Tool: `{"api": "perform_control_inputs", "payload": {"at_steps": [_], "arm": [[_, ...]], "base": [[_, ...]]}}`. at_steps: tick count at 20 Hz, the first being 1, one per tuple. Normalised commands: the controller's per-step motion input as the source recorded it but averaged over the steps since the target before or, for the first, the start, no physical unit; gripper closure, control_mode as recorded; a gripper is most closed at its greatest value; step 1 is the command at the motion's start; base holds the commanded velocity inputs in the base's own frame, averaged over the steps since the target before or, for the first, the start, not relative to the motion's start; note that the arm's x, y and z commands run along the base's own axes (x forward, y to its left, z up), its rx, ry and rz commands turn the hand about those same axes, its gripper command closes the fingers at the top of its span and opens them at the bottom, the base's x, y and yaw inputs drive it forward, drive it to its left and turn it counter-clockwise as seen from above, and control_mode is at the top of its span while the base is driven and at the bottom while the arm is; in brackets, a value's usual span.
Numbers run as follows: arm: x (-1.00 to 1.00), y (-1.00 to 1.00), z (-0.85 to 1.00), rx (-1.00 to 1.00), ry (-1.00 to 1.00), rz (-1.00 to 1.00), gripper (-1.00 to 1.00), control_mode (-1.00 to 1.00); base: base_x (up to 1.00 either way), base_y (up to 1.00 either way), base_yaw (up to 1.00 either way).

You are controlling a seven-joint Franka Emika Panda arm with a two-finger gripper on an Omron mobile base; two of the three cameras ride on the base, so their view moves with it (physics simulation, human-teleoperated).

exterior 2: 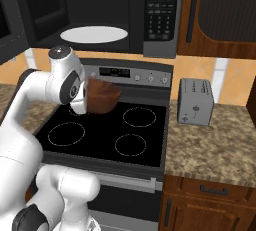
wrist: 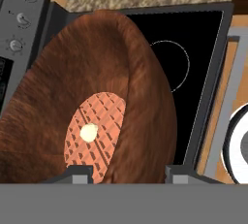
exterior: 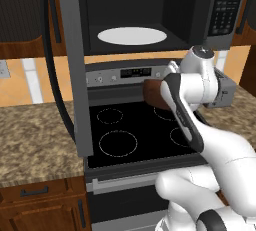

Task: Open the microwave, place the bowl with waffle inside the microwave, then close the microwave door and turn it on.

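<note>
Hand view alone shows waffle [wrist: 94, 136] inside bowl [wrist: 72, 87].

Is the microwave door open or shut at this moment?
Open. The microwave door is swung out to the left, and the white turntable inside the microwave is exposed.

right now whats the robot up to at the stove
The robot arm's gripper is shut on the rim of the brown bowl, holding it in the air above the black stove. The waffle lies in the bottom of the bowl. The microwave above the stove has its door swung wide open, and its white turntable is bare, so the bowl has not yet gone inside. A silver toaster stands on the counter beside the stove.
</note>
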Motion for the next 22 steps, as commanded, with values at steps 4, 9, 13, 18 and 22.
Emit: {"api": "perform_control_inputs", "payload": {"at_steps": [4, 9, 13, 18, 22], "arm": [[-0.44, -0.18, 0.64, -0.01, 0.00, -0.05, 1.00, -1.00], [-0.15, -0.03, 0.62, 0.00, 0.00, -0.01, 1.00, -1.00], [-0.02, 0.00, 0.59, 0.00, 0.00, 0.00, 1.00, -1.00], [-0.26, 0.00, 0.45, -0.01, -0.13, 0.00, 1.00, -1.00], [-0.35, 0.00, 0.49, -0.01, -0.27, 0.01, 1.00, -1.00]], "base": [[0.00, 0.00, 0.00], [0.00, 0.00, 0.00], [0.00, 0.00, 0.00], [0.00, 0.00, 0.00], [0.00, 0.00, 0.00]]}}
